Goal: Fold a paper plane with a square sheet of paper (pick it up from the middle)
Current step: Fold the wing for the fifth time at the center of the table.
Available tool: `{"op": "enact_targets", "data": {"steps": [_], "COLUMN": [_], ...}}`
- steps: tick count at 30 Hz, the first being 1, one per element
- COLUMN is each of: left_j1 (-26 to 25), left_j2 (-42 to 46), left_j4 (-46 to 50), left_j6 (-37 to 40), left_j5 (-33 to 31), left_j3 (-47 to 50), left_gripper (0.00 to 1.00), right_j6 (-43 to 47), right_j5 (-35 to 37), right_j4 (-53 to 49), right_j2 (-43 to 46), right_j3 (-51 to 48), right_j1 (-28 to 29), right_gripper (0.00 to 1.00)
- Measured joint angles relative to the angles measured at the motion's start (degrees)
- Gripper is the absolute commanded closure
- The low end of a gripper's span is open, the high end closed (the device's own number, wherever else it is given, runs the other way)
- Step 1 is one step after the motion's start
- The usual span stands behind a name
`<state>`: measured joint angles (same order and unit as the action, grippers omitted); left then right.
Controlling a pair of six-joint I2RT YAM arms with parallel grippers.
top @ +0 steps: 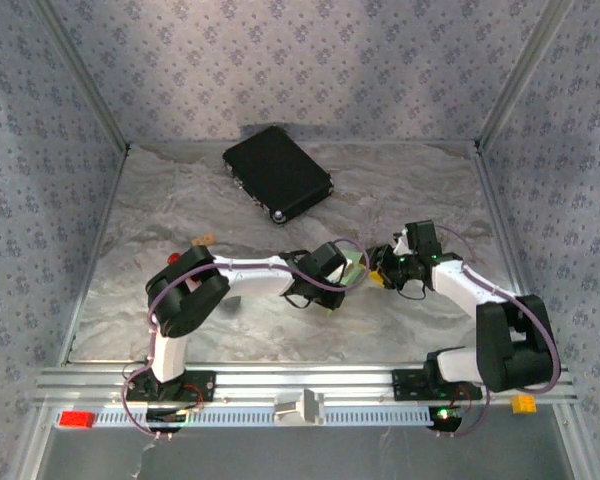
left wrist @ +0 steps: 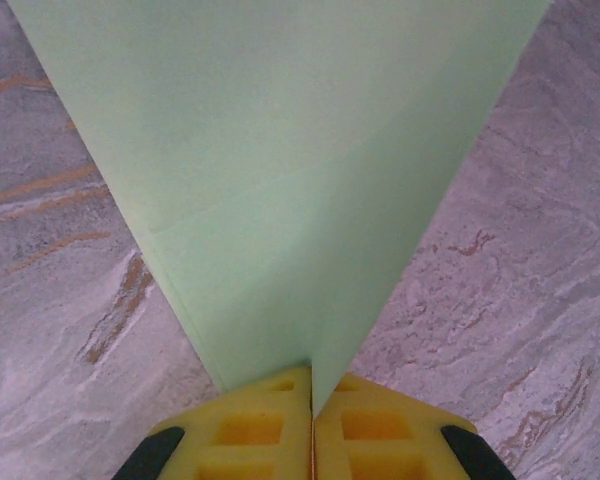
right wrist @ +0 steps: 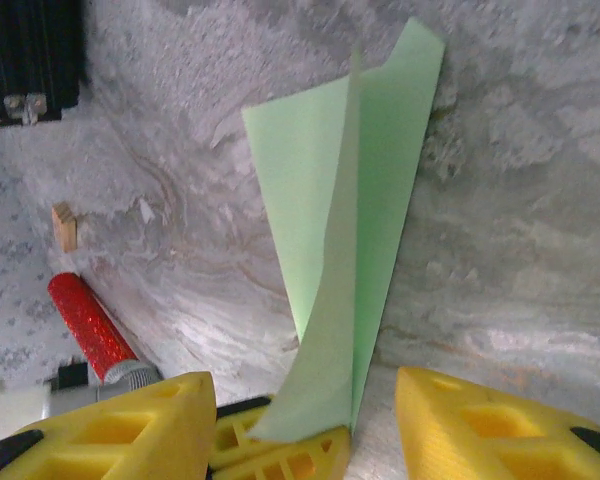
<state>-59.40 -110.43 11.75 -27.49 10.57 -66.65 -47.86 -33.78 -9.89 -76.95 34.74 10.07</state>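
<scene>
Left wrist view: the left gripper [left wrist: 312, 388], jaws closed, pinches the folded light-green sheet of paper [left wrist: 280, 150] at its point, over the marbled table [left wrist: 540, 300]. Right wrist view adds the right gripper [right wrist: 302, 388], jaws apart either side of the sheet, a red-handled tool [right wrist: 88, 325] and a black case [right wrist: 30, 50].

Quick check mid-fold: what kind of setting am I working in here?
Probably a lab test booth rather than a home: an aluminium frame rail along the near edge, patterned backdrop walls on three sides, and a marble-print tabletop.
</scene>
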Motion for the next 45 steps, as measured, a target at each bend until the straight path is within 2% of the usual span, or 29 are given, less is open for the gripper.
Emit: {"op": "enact_targets", "data": {"steps": [8, 15, 24, 30, 45], "left_j1": [-0.74, -1.62, -2.67, -3.82, -4.9], "left_j2": [0.07, 0.07, 0.07, 0.07, -0.39], "left_j4": [0.15, 2.43, 5.11, 6.27, 7.45], "left_j6": [1.09, 2.8, 4.57, 5.64, 6.91], "left_j5": [-1.62, -4.68, -8.5, -10.36, -13.0], "left_j3": [-0.09, -1.36, -2.34, -3.08, -3.98], "left_gripper": [0.91, 0.87, 0.82, 0.81, 0.93], "right_j6": [0.04, 1.79, 2.78, 2.67, 2.62], "right_j5": [2.03, 2.03, 1.33, 0.81, -0.07], "right_j4": [-3.98, -5.79, -6.75, -6.84, -6.64], "right_j2": [-4.04, -7.87, -8.13, -8.13, -8.13], "right_j3": [4.74, 5.92, 5.92, 5.92, 5.92], "right_j1": [-0.09, -0.02, -0.02, -0.07, -0.35], "right_gripper": [0.55, 0.69, 0.89, 0.97, 0.99]}}
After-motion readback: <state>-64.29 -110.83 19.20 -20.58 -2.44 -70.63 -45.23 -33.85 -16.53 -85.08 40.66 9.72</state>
